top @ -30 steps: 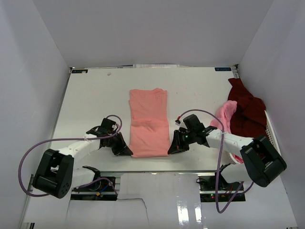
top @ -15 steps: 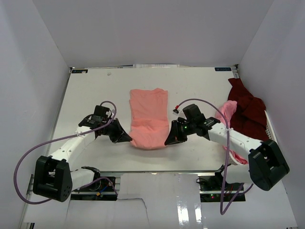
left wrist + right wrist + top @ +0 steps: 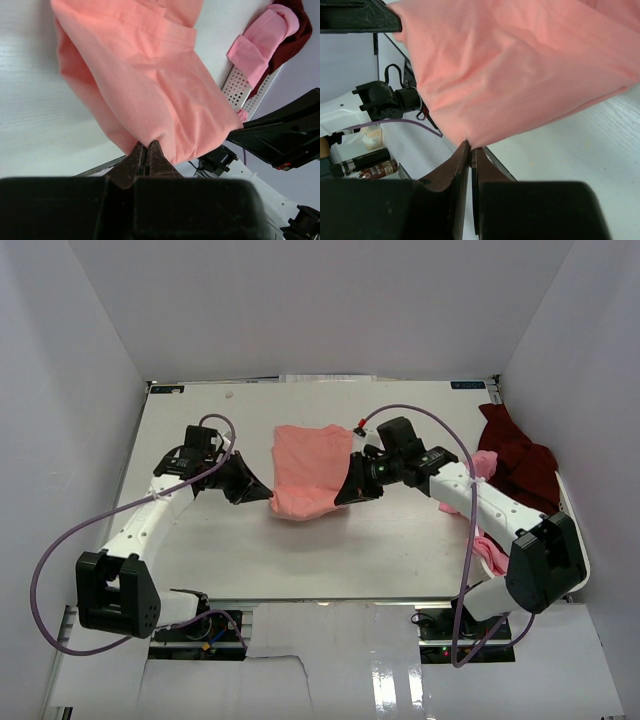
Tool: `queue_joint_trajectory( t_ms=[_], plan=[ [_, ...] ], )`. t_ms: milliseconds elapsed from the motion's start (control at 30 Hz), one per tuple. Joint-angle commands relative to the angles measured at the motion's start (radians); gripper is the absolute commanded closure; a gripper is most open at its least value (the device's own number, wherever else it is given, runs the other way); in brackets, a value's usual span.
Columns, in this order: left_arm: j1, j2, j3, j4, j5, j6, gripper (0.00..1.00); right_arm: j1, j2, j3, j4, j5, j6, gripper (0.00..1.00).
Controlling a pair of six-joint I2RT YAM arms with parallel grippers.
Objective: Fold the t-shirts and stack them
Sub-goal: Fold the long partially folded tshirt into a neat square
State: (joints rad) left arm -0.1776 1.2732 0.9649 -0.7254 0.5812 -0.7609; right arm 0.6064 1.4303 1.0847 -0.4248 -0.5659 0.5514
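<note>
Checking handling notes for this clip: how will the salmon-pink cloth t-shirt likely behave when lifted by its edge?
Probably floppy: the salmon-pink cloth t-shirt sags between the left gripper and right gripper, both shut on its near edge. Likely light, since fingertip pinches carry it. Its folds suggest uneven creasing.

Left arm (image 3: pixel 140 525) and right arm (image 3: pixel 480 505) reach forward, wrists turned inward; both jaws pinched on salmon-pink t-shirt (image 3: pixel 305 465).

White table (image 3: pixel 400 550), plain white walls (image 3: pixel 320 310); glossy near surface (image 3: pixel 390 670), perhaps floor.
</note>
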Motion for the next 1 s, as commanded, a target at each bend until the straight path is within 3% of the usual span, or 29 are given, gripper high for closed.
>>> queue_joint_trajectory(
  t_ms=[0, 333, 967],
  plan=[
    [0.018, 0.035, 0.083, -0.009, 0.046, 0.021, 1.00, -0.017, 0.035, 0.072, -0.038, -0.032, -0.041, 0.92],
    [0.088, 0.221, 0.311, -0.009, 0.114, 0.057, 1.00, -0.097, 0.168, 0.230, -0.071, -0.063, -0.100, 0.92],
    [0.098, 0.555, 0.725, -0.016, 0.135, 0.078, 1.00, -0.180, 0.380, 0.527, -0.193, -0.061, -0.171, 0.92]
  ],
)
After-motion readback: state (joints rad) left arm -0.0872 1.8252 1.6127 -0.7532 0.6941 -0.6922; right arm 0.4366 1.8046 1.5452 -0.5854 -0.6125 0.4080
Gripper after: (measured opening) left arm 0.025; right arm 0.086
